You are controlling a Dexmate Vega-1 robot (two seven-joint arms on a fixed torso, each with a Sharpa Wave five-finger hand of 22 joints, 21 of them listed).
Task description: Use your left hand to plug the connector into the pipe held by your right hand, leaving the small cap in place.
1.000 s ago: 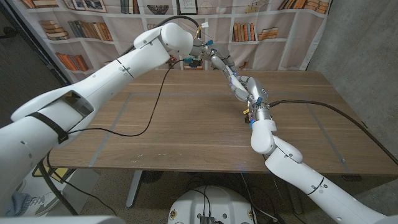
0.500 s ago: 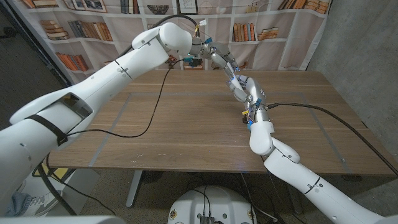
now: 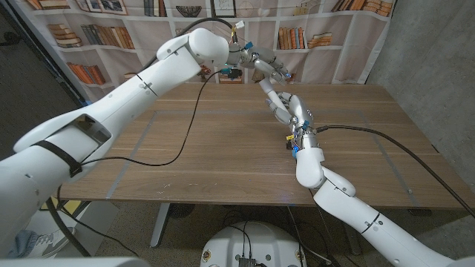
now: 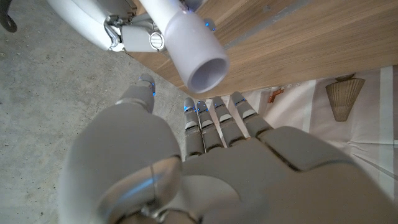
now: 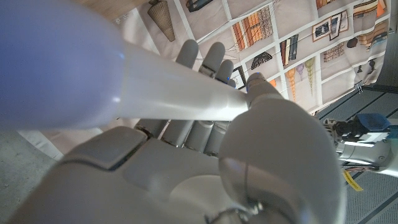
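Pipe [image 4: 186, 46] in right hand [image 3: 291, 107], above table [image 3: 223, 148]

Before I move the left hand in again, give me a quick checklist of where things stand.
1. Right hand grips the pipe: ok, its fingers wrap around it in the right wrist view.
2. Left hand holds the connector: not ok, its fingers are straight with nothing in them.
3. Pipe's open end faces the left hand: ok, the left wrist view looks into its mouth.
4. Connector already seated: cannot tell. The pipe's end is wider, but I cannot tell whether that is the connector.
5. Small cap in place: cannot tell.
6. Left hand off the pipe: ok, there is a gap between them.
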